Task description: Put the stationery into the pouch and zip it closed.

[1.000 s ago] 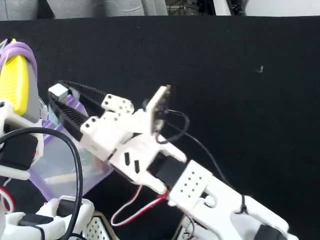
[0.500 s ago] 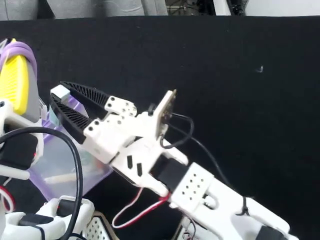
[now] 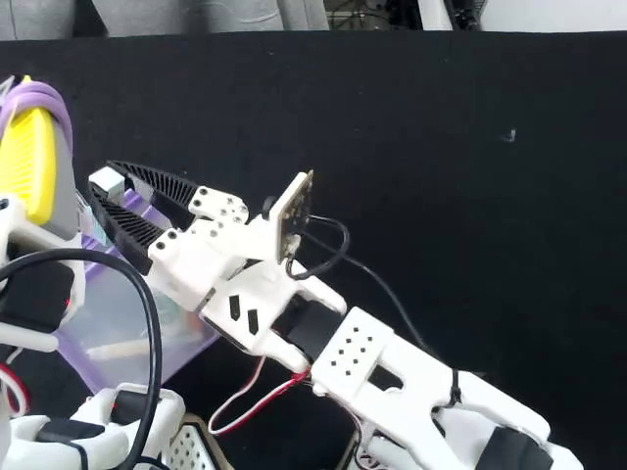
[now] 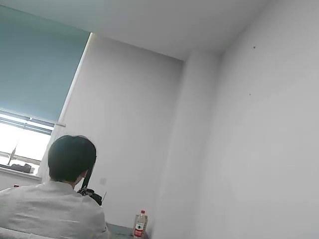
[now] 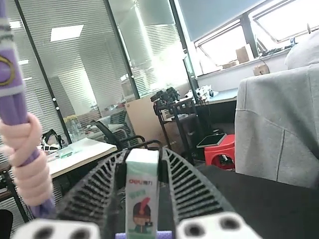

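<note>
The translucent purple pouch [image 3: 127, 313] stands at the table's left side, with a pale stick-shaped item [image 3: 118, 348] showing through its wall. My right gripper [image 3: 101, 186] is shut on a small white eraser [image 3: 105, 180] just above the pouch's upper edge. In the right wrist view the eraser [image 5: 142, 194] sits upright between the black ribbed fingers [image 5: 94, 194] of the right gripper [image 5: 142, 159], beside a purple pouch strap [image 5: 12, 94] with a pink cord [image 5: 25, 159]. The left arm's yellow part [image 3: 29, 162] sits at the far left, with a purple loop over it.
The black table [image 3: 441, 147] stretches open to the right and back. A thick black cable [image 3: 147, 323] loops over the pouch near the left arm. A red and white wire [image 3: 255, 401] hangs under the right arm near the front edge.
My right gripper, still holding the eraser, has shifted a little left, closer over the pouch. The left arm and the pouch have stayed put.
</note>
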You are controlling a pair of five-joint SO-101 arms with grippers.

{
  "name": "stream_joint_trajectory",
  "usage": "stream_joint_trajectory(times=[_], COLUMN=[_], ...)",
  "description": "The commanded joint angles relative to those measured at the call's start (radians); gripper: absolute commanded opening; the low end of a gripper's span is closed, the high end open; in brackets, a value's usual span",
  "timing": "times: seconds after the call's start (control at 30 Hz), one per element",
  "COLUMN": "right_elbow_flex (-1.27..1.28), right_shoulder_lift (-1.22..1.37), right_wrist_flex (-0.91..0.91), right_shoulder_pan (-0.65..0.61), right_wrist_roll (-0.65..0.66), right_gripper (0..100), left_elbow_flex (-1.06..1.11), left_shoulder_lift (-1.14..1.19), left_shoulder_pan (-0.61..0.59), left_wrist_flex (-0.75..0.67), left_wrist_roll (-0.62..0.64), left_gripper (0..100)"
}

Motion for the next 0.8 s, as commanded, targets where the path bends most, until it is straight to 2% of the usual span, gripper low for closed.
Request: stream_joint_trajectory(times=[0.0, 0.23, 0.57, 0.77], right_elbow_flex=[0.007, 0.061, 0.140, 0.133], right_shoulder_lift=[0.008, 0.008, 0.008, 0.005], right_wrist_flex=[-0.017, -0.006, 0.012, 0.041], right_shoulder_pan=[-0.029, -0.083, -0.087, -0.110], right_wrist_roll=[0.011, 0.011, 0.006, 0.009], right_gripper=[1.1, 1.1, 2.8, 29.6], left_elbow_flex=[-0.013, -0.012, -0.013, -0.010], left_shoulder_lift=[0.005, 0.005, 0.005, 0.006], left_shoulder_pan=[0.007, 0.007, 0.007, 0.007], left_wrist_flex=[-0.017, -0.018, -0.021, -0.023], left_wrist_roll=[0.009, 0.009, 0.009, 0.009], left_gripper=[3, 3, 3, 3])
